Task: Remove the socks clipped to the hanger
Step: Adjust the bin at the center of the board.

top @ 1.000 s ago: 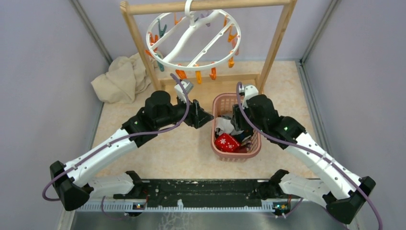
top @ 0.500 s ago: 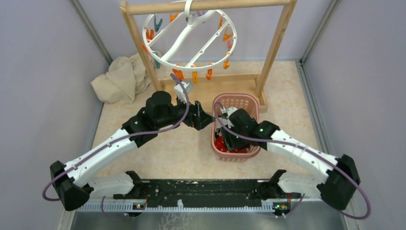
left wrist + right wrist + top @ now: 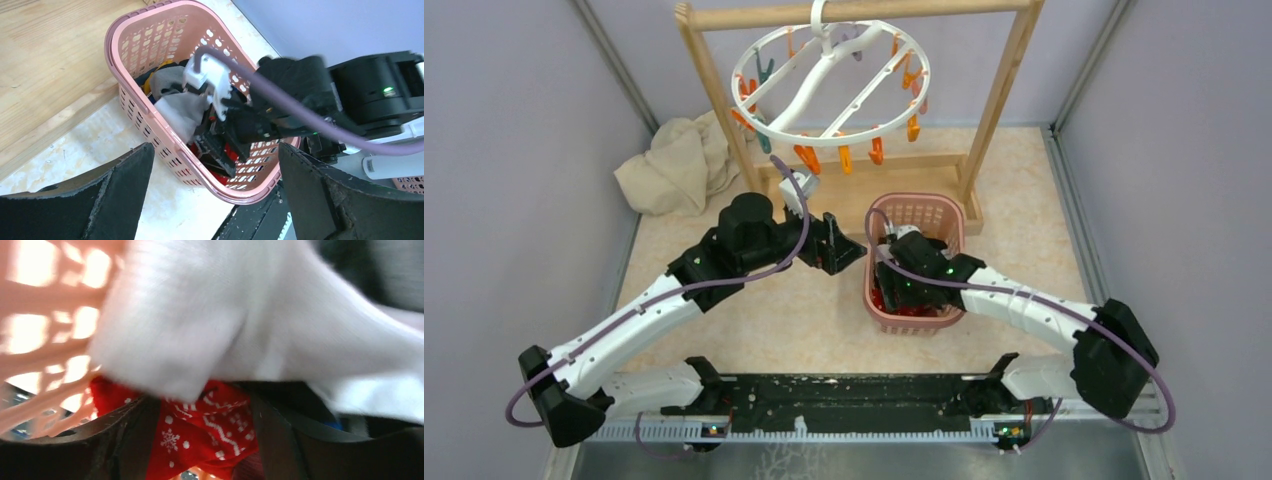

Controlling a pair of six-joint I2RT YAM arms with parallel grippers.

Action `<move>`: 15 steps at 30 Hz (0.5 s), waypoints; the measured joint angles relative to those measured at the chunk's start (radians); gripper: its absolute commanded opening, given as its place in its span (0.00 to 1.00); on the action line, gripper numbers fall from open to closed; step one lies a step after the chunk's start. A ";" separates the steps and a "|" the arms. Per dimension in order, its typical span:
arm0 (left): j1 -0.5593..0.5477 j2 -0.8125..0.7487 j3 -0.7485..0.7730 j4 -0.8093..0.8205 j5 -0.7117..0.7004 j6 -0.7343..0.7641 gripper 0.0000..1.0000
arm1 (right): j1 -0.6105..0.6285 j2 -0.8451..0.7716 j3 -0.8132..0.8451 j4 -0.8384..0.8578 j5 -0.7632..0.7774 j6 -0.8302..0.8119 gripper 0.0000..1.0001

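The hanger (image 3: 844,139), a white ring with orange clips (image 3: 807,157), hangs from the wooden rack, and I see no sock on it. The socks lie piled in the pink basket (image 3: 949,215). My right gripper (image 3: 886,290) is down inside the basket. In the right wrist view its fingers (image 3: 200,405) stand apart with a red white-patterned sock (image 3: 210,435) lying between them and a white sock (image 3: 200,325) just above. My left gripper (image 3: 849,250) hovers left of the basket, open and empty (image 3: 215,150), looking at the basket rim (image 3: 120,65) and a pale sock (image 3: 182,110).
The wooden rack frame (image 3: 999,95) stands behind the basket, its base rail on the table. A crumpled beige cloth (image 3: 674,165) lies at the back left against the wall. Grey walls close in on both sides.
My right arm has dropped lower into the basket and its fingers have spread wider. The left gripper has opened fully and barely shifted. The hanger keeps swinging on the rack.
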 measured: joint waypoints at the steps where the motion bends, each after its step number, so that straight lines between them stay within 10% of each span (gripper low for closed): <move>1: 0.000 -0.005 0.000 -0.001 -0.001 0.000 0.99 | 0.000 -0.018 0.020 -0.023 0.009 -0.005 0.71; 15: 0.000 -0.021 -0.001 -0.008 -0.005 -0.006 0.99 | -0.097 -0.115 0.362 -0.124 0.039 -0.106 0.74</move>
